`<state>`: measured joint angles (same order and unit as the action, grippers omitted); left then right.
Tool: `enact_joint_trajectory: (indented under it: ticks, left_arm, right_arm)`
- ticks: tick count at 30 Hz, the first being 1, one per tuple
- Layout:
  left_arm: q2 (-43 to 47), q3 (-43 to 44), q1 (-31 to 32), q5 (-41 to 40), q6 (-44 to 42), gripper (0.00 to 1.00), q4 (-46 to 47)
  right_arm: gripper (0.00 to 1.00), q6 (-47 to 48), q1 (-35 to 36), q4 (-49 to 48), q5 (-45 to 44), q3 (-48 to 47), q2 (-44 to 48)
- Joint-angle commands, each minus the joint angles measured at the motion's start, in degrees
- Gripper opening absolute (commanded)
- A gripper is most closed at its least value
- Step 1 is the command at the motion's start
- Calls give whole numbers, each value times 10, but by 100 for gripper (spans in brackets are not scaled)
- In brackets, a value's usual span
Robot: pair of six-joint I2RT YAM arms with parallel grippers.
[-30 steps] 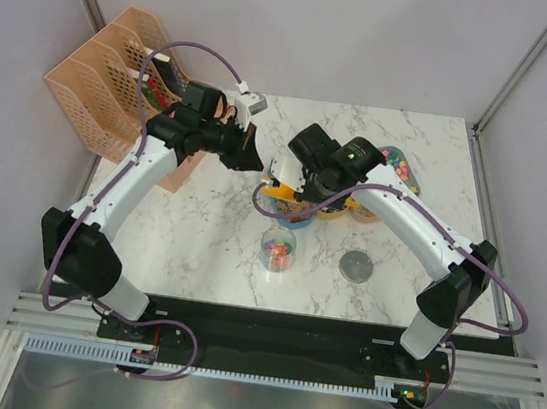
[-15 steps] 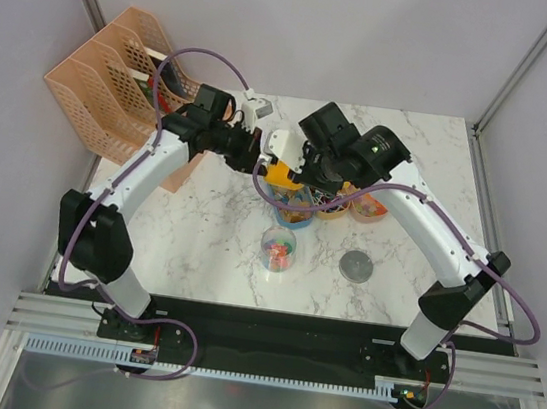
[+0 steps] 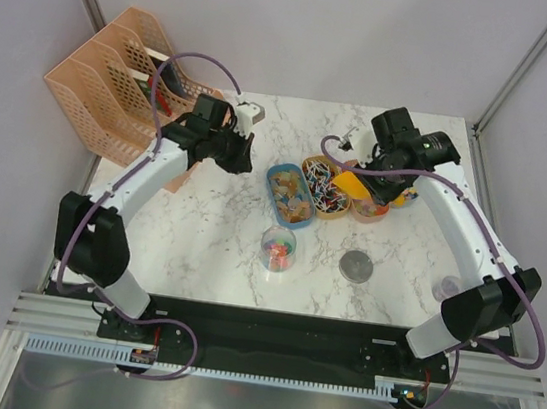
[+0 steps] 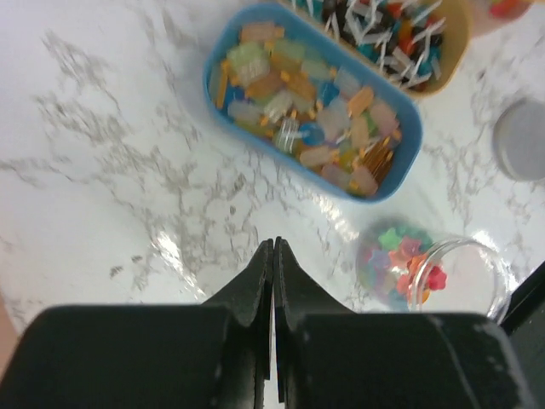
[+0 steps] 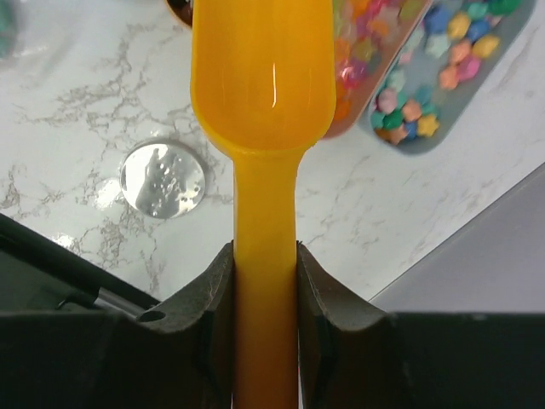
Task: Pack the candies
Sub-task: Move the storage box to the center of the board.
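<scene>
The candies lie in oval trays: a blue tray (image 3: pixel 290 195) (image 4: pixel 315 102), a tan tray (image 3: pixel 324 186) (image 4: pixel 400 34) of wrapped sweets, an orange tray (image 3: pixel 369 210) (image 5: pixel 362 60) and a grey tray (image 5: pixel 443 68) of star sweets. A clear jar (image 3: pixel 279 250) (image 4: pixel 426 273) holds some coloured candies. My right gripper (image 3: pixel 372 180) (image 5: pixel 264 264) is shut on the handle of the yellow-orange scoop (image 3: pixel 350 184) (image 5: pixel 264 77), whose bowl is empty and hangs above the orange tray. My left gripper (image 3: pixel 243 152) (image 4: pixel 274 243) is shut and empty, above the table left of the blue tray.
A round jar lid (image 3: pixel 356 267) (image 5: pixel 163 179) (image 4: pixel 521 141) lies right of the jar. Peach mesh file holders (image 3: pixel 119 78) stand at the back left. A small clear object (image 3: pixel 447 286) sits by the right arm's base.
My right gripper has swung right with the scoop, from over the blue tray to over the right-hand trays. My left gripper has moved lower.
</scene>
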<state>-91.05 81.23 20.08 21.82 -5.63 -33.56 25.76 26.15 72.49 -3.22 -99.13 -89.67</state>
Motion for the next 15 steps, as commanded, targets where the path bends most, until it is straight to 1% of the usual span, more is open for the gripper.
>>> enact_joint_trajectory:
  ticks: [1, 5, 7, 10, 15]
  left_arm:
    - [-42, -77, 6, -8, -6, 2, 25]
    - [-76, -115, 15, -10, 17, 2, 82]
    - [-93, -116, 22, -8, 25, 2, 98]
    - [-128, -92, 32, 1, 32, 2, 104]
    - [-185, -49, 46, 26, 38, 2, 103]
  right_arm:
    - [0, -49, -31, 27, 30, 38, 0]
    - [0, -55, -44, 50, 26, 60, -11]
    - [0, -55, -44, 55, 25, 77, -10]
    - [0, -55, -44, 56, 29, 92, -9]
    - [0, -53, -44, 56, 27, 86, -24]
